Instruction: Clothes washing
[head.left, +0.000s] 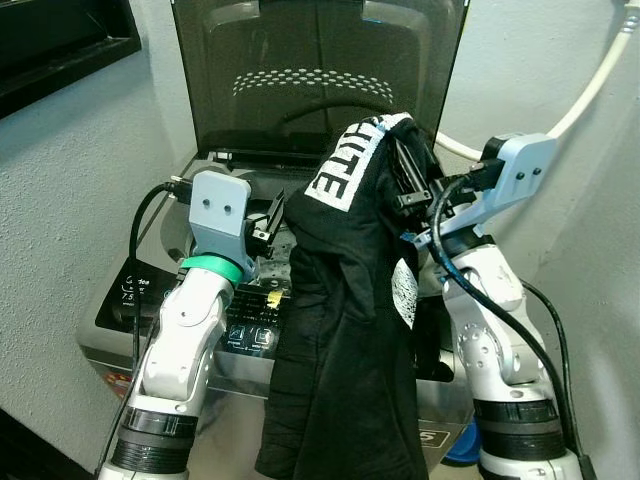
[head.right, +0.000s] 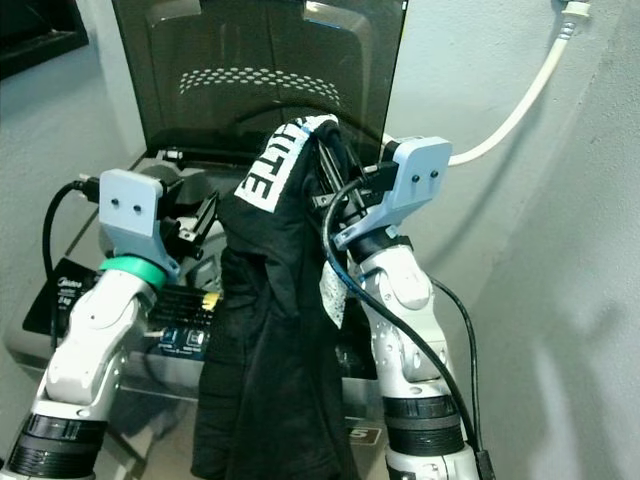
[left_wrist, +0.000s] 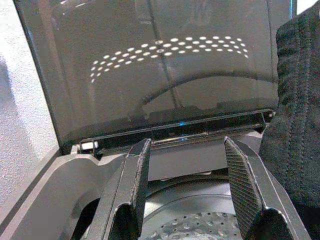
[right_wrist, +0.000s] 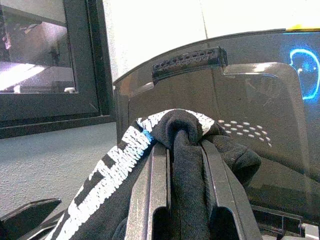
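Pale grey walls (head.left: 70, 150) are standing all around, a dark window (right_wrist: 45, 65) is sitting on one wall

Top-loading washing machine (head.left: 150, 300) with tinted lid (head.left: 300, 70) raised upright; perforated drum (left_wrist: 200, 227) exposed below; black garment (head.left: 345, 330) hangs from the right claw in front of it.

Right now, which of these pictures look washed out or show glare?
Right wrist view: the wall above the washer lid is blown out white, and the black garment pinched in the right claw is near and sharp. Left wrist view: the lid has a band of dotted holes. Eye views: evenly lit, sharp.
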